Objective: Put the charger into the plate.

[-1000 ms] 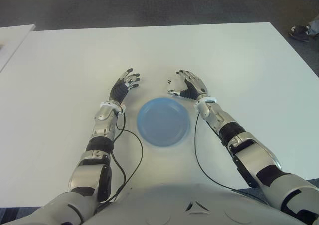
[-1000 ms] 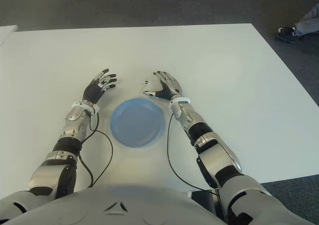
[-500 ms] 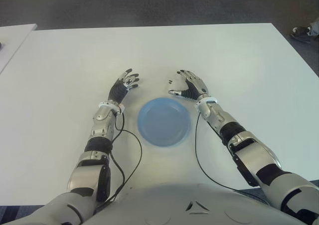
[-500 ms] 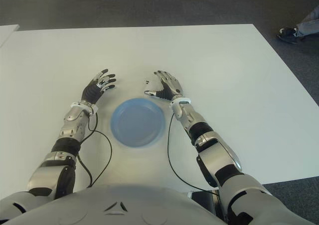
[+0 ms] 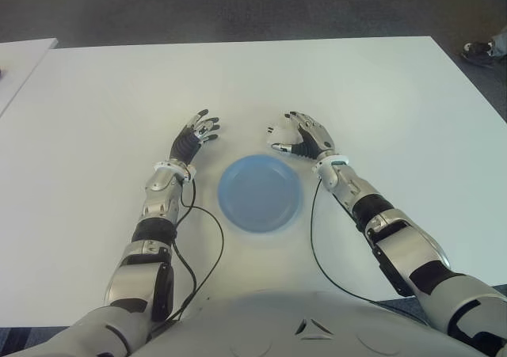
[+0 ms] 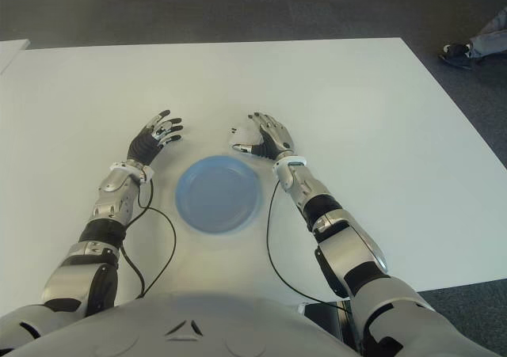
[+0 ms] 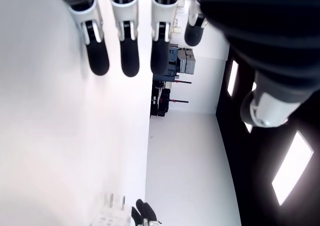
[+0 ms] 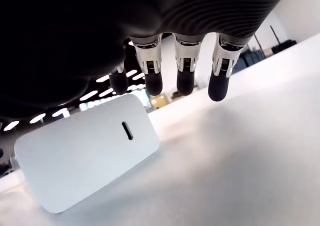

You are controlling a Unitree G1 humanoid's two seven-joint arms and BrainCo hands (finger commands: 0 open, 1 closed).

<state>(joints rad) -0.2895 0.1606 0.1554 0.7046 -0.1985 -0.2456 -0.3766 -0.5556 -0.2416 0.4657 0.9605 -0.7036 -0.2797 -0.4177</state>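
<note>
In the eye views the blue plate [image 5: 260, 192] lies bare on the white tabletop [image 5: 396, 96], so the placing remains undone; the right hand [image 5: 303, 138] hovers beyond it and the open left hand [image 5: 194, 135] shows at its far left. The right wrist view shows the white charger [image 8: 87, 157] ungrasped beneath extended fingers [image 8: 183, 71]. The left wrist view shows straight fingers [image 7: 125, 40] holding nothing. Nothing blocks the path.
</note>
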